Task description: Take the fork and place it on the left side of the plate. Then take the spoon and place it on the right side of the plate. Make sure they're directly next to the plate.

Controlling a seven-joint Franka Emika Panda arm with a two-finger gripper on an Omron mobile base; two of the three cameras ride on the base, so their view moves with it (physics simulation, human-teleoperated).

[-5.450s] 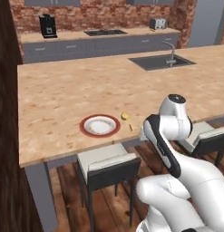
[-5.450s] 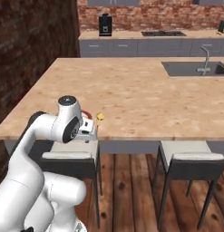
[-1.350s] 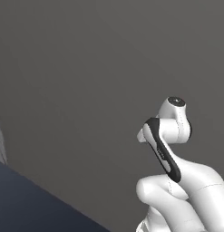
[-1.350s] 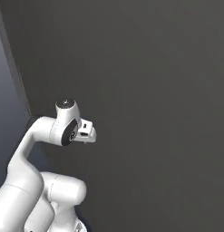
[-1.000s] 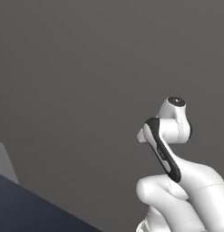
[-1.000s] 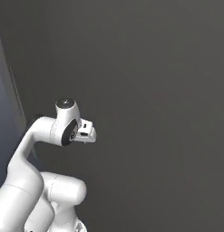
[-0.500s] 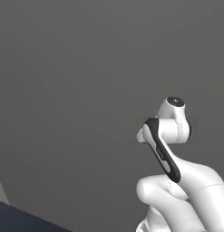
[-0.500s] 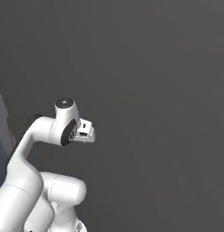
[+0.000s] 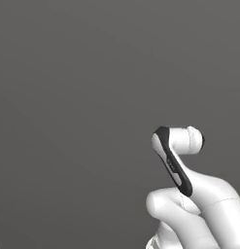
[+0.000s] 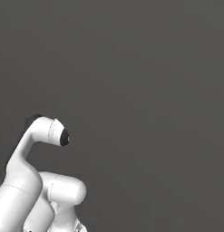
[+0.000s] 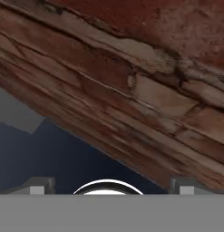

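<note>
The arm (image 9: 189, 194) is standing folded, elbow raised. The gripper (image 11: 109, 188) is sitting wide open, fingertips (image 11: 38, 186) well apart, holding nothing.

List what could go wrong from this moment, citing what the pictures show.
1. The arm stands before a flat grey surface; driving or swinging forward might strike it.
2. The open gripper faces a reddish-brown brick wall, so closing now would likely grasp nothing.
</note>
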